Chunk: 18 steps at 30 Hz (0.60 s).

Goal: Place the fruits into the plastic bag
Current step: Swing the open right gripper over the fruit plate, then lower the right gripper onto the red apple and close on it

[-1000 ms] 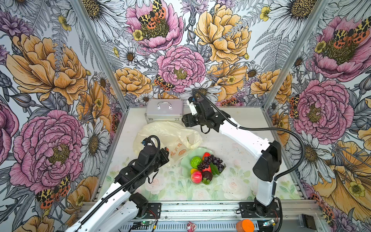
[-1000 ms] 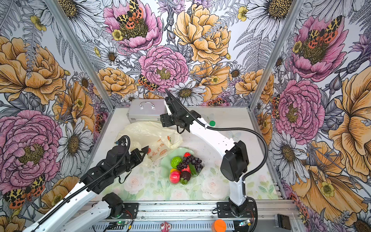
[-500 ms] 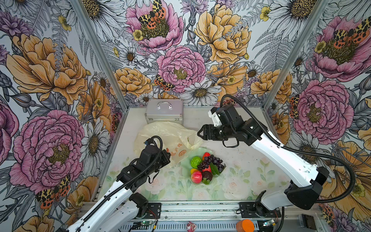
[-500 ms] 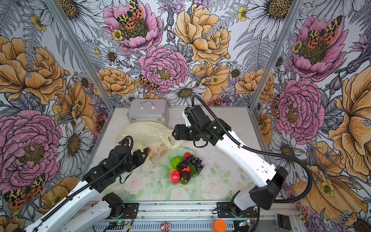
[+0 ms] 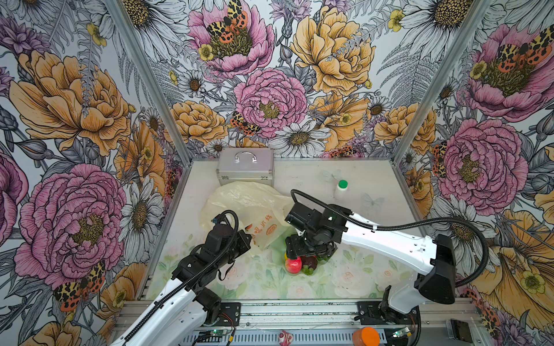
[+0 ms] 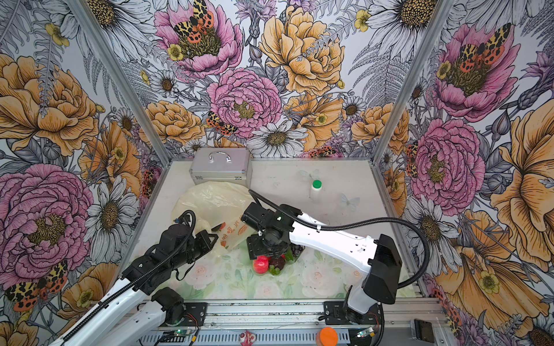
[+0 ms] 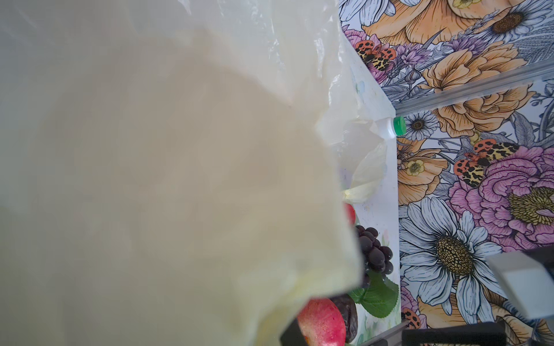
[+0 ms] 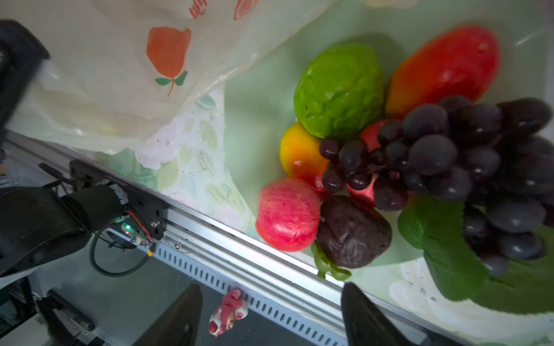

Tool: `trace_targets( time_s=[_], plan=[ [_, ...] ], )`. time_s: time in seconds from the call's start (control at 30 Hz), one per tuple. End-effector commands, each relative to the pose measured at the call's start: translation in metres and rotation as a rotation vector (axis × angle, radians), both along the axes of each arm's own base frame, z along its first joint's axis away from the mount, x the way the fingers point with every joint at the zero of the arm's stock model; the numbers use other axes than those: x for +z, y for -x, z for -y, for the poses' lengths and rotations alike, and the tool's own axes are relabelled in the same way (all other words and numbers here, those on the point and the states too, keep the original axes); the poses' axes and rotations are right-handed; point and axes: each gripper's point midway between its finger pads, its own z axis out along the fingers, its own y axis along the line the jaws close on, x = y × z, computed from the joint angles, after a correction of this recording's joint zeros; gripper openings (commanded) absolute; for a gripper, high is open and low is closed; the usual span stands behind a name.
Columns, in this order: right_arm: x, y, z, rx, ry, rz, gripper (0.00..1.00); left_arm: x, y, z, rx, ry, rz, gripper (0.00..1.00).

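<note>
A pale floral-printed surface [image 5: 344,278] covers the booth floor. Left of centre on it lies the thin, crinkly, translucent pale-yellow plastic bag [image 5: 245,200] with orange fruit prints. The bag's far side touches the silver metal case [image 5: 245,167], which stands at the bag's 12 o'clock by the back wall. At the bag's 5 o'clock sits a wavy-edged pale green dish [image 8: 260,119], and the bag's printed edge reaches its rim.

The left tool [image 5: 242,239] is at the bag's 7 o'clock edge, jaws together on the film, which fills most of the left wrist view. The right tool [image 8: 269,286] hangs over the dish, its 2 fingers apart with nothing between them.

All the fruits lie in the dish:
- a purple grape bunch [image 8: 449,155] with green leaves
- a long red-yellow mango [image 8: 443,69]
- a bumpy lime-green ball [image 8: 338,90]
- a red-pink apple [image 5: 293,265]
- a dark mangosteen [image 5: 310,263], touching the apple at its 3 o'clock
- a small yellow-red mango [image 8: 299,152]

A small white bottle with a green cap [image 5: 341,190] stands upright at the dish's 1 o'clock, well apart.
</note>
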Motion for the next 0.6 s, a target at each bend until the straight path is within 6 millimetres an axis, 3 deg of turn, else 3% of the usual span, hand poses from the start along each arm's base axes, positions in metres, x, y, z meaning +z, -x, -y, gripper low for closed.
trace_targets(
  time_s=[0.0,0.27,0.57],
  plan=[
    [-0.01,-0.004,-0.005,-0.022,0.055,0.041,0.76,0.003,0.002,0.006,-0.053,0.009,0.026,0.0],
    [-0.035,-0.011,-0.009,0.018,0.131,0.041,0.76,0.0,-0.001,0.001,-0.051,-0.013,0.062,0.0],
    [-0.047,-0.019,-0.012,0.046,0.159,0.033,0.76,0.017,0.001,-0.002,-0.039,0.014,0.094,0.0]
  ],
)
